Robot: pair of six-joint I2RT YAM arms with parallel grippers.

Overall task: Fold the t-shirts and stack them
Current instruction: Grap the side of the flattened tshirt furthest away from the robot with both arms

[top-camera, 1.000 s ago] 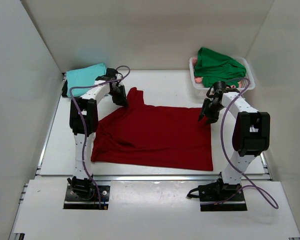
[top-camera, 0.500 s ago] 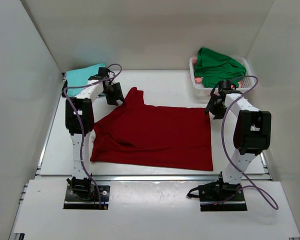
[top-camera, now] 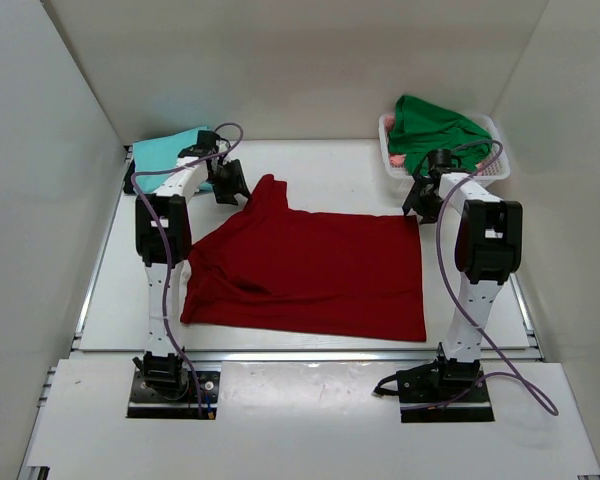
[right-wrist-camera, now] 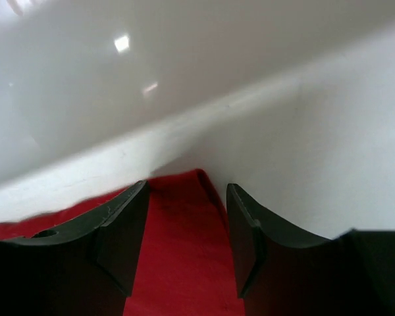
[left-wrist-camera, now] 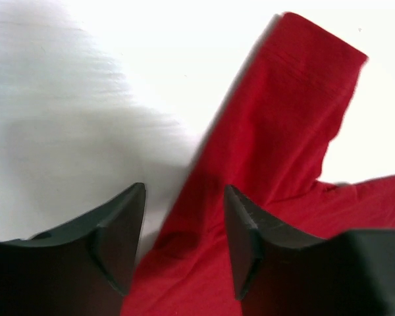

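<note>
The dark red t-shirt (top-camera: 310, 270) lies spread flat on the white table (top-camera: 330, 170), with one sleeve (left-wrist-camera: 296, 118) pointing to the far left. My left gripper (top-camera: 232, 187) hovers open over that sleeve; in the left wrist view red cloth lies below its spread fingers (left-wrist-camera: 122, 230), ungripped. My right gripper (top-camera: 418, 206) is open above the shirt's far right corner (right-wrist-camera: 194, 181). The light teal t-shirt (top-camera: 168, 155) lies folded at the far left. The bright green t-shirt (top-camera: 435, 130) is heaped in the basket.
A white lattice basket (top-camera: 494, 166) stands at the far right corner, with something pink under the green cloth. White walls enclose the table on three sides. A metal rail runs along the near edge (top-camera: 310, 355).
The left gripper has opened and pulled back a little toward the far side; the right, already open, has moved to the red shirt's far right corner. The shirt stays spread where it was laid.
</note>
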